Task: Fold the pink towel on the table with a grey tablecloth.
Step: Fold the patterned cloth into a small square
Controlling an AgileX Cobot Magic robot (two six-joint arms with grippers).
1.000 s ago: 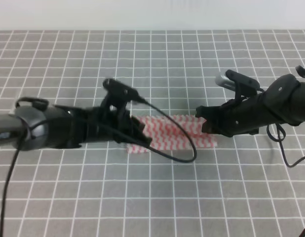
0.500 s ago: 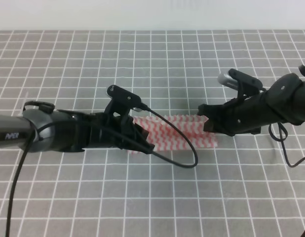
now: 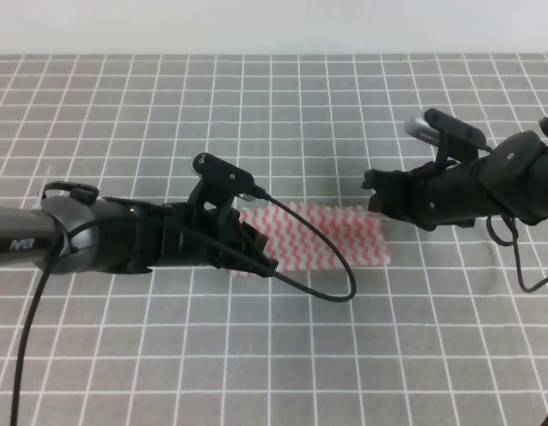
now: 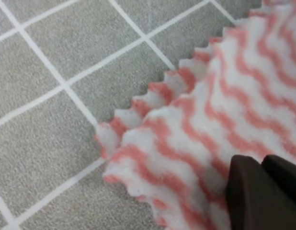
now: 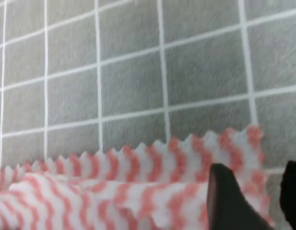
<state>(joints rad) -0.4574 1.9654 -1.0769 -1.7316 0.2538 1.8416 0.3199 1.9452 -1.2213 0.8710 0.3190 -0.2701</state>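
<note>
The pink towel [image 3: 320, 237] lies folded into a narrow strip on the table with a grey tablecloth [image 3: 283, 115]. My left gripper [image 3: 259, 255] is low over the strip's left end. In the left wrist view its two dark fingers [image 4: 256, 194] are pressed together on the top layer of the towel [image 4: 200, 120], just behind the jagged corner. My right gripper [image 3: 374, 198] hovers at the far right corner of the strip. In the right wrist view its fingers [image 5: 225, 197] stand apart above the towel [image 5: 138, 191], and nothing is between them.
A black cable [image 3: 332, 266] from the left arm loops over the towel's middle and front edge. Another cable [image 3: 522, 275] hangs by the right arm. The gridded cloth runs to a white wall at the back.
The left arm dropped lower onto the towel's left end, then stayed still. The right gripper drew back to the right and slightly up, off the towel's right end.
</note>
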